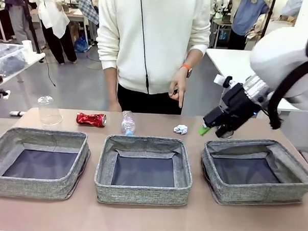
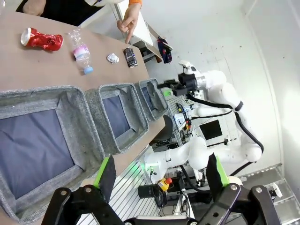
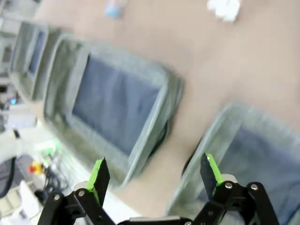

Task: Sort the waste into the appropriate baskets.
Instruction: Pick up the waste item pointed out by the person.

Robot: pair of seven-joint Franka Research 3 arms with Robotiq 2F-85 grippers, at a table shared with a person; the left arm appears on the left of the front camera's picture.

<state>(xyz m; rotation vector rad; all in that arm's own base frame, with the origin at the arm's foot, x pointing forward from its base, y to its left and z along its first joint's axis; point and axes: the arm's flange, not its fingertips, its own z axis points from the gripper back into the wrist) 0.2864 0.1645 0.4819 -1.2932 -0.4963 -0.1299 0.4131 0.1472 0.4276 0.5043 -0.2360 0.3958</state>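
Along the table's far side lies the waste: an upturned clear cup [image 1: 49, 111], a crushed red can [image 1: 91, 119], a clear bottle [image 1: 127, 123] and a white paper ball [image 1: 180, 129]. In the left wrist view a dark can [image 2: 130, 56] lies beside the paper ball [image 2: 112, 58], and a person's finger [image 2: 127, 35] points at it. Three grey baskets stand in a row: left [image 1: 40, 136], middle [image 1: 142, 141], right [image 1: 244, 146]. My right gripper [image 1: 214, 129] hovers open over the right basket's far left corner, hiding the dark can in the front view. My left gripper [image 2: 160, 171] is open and holds nothing.
The person stands at the far side with one hand [image 1: 178, 91] hanging over the table. A white side table [image 1: 233, 60] stands behind on the right. The right wrist view is blurred and looks down on the middle basket [image 3: 150, 136] and the right one [image 3: 220, 122].
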